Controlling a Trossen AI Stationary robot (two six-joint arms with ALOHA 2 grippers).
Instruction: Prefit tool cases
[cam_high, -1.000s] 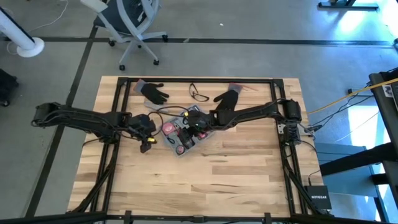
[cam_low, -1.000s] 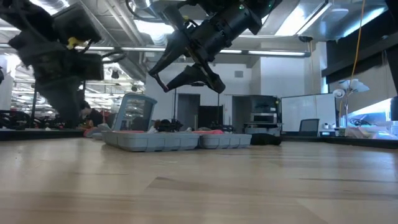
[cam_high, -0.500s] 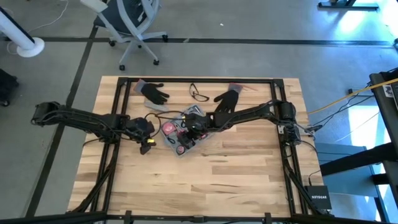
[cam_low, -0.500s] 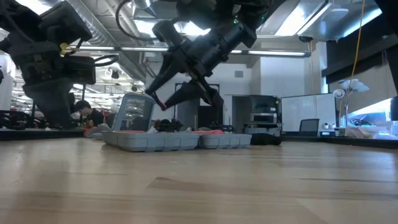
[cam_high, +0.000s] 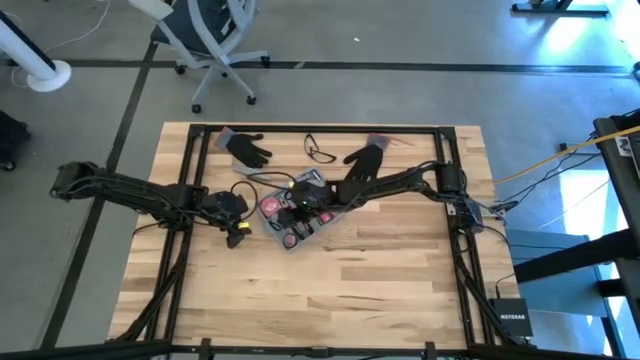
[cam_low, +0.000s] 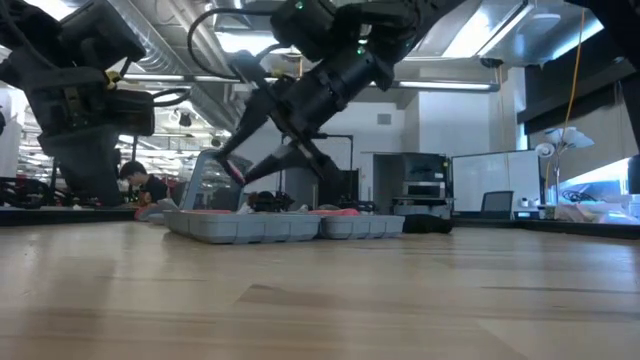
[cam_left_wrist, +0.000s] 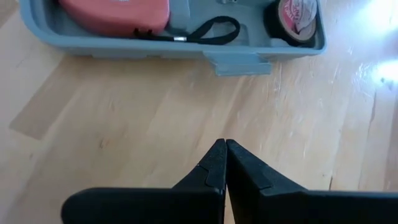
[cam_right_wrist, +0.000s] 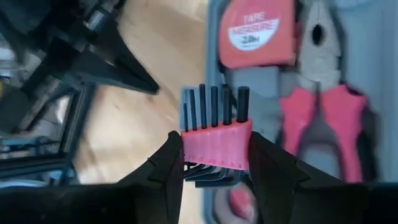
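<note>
The right tool (cam_right_wrist: 214, 163) is clamped on a red plastic holder of black hex keys (cam_right_wrist: 216, 134), held above the open flat blue-grey plastic tool case (cam_high: 290, 213). In the case lie a red tape measure (cam_right_wrist: 258, 31) and red-handled pliers (cam_right_wrist: 323, 124). The case rests near the middle of the pale wooden surface (cam_high: 330, 290), slightly toward the far side. The left tool (cam_left_wrist: 224, 163), fingers pressed together, sits just left of the case, over bare wood. Two black gloves (cam_high: 245, 148) and a pair of glasses (cam_high: 319, 152) lie along the far edge.
</note>
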